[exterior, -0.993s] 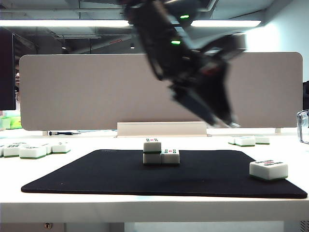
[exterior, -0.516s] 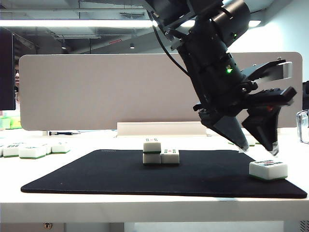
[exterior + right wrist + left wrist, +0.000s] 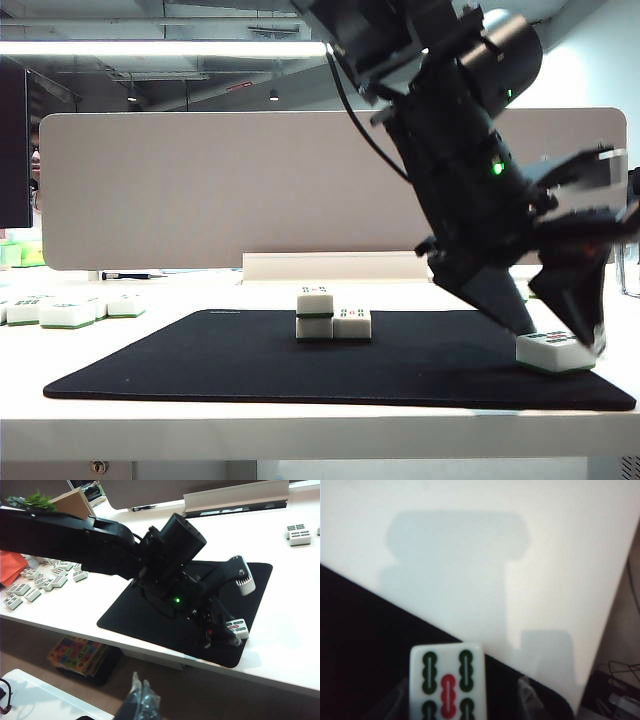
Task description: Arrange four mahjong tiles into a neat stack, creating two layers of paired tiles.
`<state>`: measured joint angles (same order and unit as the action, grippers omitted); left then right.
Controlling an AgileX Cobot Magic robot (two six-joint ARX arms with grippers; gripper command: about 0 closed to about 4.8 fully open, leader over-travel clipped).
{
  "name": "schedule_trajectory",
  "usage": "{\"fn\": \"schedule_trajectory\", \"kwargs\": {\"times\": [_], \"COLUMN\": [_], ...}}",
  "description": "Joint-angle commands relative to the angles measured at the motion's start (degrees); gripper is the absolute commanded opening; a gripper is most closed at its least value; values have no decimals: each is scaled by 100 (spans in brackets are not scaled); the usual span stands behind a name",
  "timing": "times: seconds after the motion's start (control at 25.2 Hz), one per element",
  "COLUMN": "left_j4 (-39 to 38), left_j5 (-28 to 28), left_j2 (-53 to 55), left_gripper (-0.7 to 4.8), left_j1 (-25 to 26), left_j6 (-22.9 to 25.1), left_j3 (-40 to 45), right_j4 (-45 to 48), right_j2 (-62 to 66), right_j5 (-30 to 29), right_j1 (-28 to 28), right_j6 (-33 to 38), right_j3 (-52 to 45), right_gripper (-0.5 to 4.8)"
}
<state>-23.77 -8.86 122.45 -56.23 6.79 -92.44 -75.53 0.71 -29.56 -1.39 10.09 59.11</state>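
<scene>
Loose tiles, far left: a bunch of spare mahjong tiles sit on the white table well off the black mat – nothing near them.

Stack, mid-mat: the partial stack is three tiles so far – two side by side on the bottom, one on top over the left one. The top right spot is bare.

Left arm: it reaches across from the upper middle down to the right end of the mat, so it shows on the right in the exterior view.

Left gripper: the left gripper is down over the lone tile at the mat's right corner. Jaws spread wide, one finger on either side of the tile. In the left wrist view the tile sits face up between the dark fingers with gaps on both sides – not pinched, can't tell if either finger touches it.

Right gripper: the right gripper is shut, with nothing in its claw. Its camera looks down at the table from high up.

Far right: a couple more spare tiles on the table beyond the mat.
</scene>
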Motion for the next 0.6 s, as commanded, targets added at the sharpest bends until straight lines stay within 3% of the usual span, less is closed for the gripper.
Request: {"fn": "schedule_trajectory", "kwargs": {"times": [0.04,0.12,0.16,0.2,0.44,0.6], "left_j4": [57,68,83,127,420,417], "left_j5": [66,219,385,444,566,1064], "left_j2": [68,94,105,103,98,55], "left_gripper": [266,225,160,136,129,129], "left_j1": [-4,-4,-4,-4,72,177], "left_j6": [-48,-179,-267,-389,-1351,-2236], "left_j3": [-9,-9,-9,-11,-13,-15], "right_j4": [72,72,72,72,72,70], "right_j2": [-72,-72,-72,-72,-72,-72], "right_j5": [7,4,7,7,7,7], "right_j1": [0,0,0,0,0,0], "right_j6": [-9,-9,-9,-9,-9,-9], "right_j3": [20,20,20,20,20,20], "right_gripper": [-1,-1,-1,-1,-1,-1]}}
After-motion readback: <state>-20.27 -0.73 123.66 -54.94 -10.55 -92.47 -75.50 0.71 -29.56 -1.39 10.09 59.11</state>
